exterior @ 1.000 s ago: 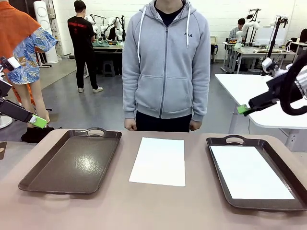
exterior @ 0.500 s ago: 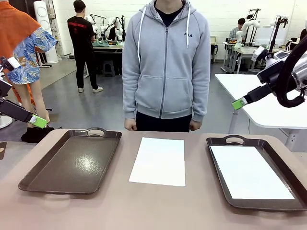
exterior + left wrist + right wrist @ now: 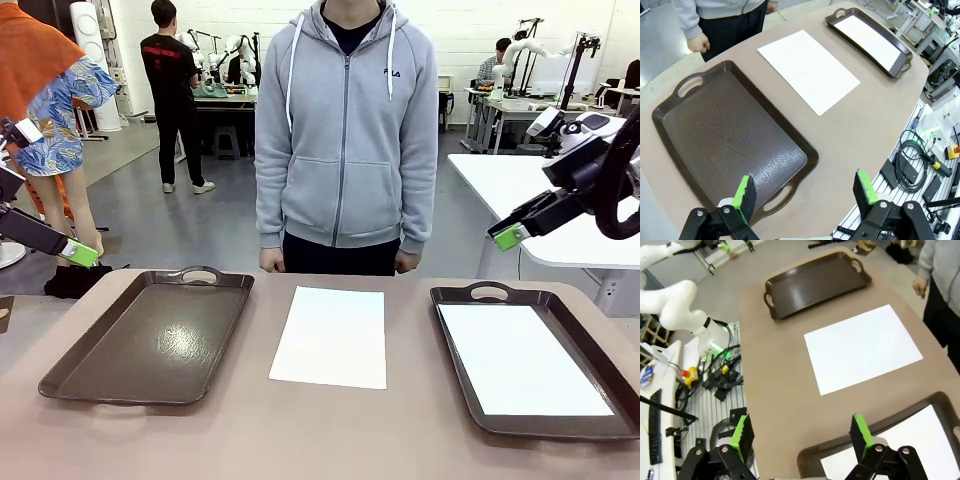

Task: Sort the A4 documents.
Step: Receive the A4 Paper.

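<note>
Tabletop [image 3: 330, 440] centre carries one loose A4 document [image 3: 330, 336], another sheet [image 3: 520, 360] already in the right tray [image 3: 550, 427]. Right hand [image 3: 508, 237], spread wide and empty, has risen near that tray's far end; left hand [image 3: 78, 253] gapes too, so the middle sheet looks unsorted.

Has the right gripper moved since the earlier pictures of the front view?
Yes. The right gripper first rose, then moved slightly right, so it now hangs nearer the handle of the right tray than half a second ago.

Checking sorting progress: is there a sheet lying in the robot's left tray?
No, the left tray shows only its bare brown floor.
</note>
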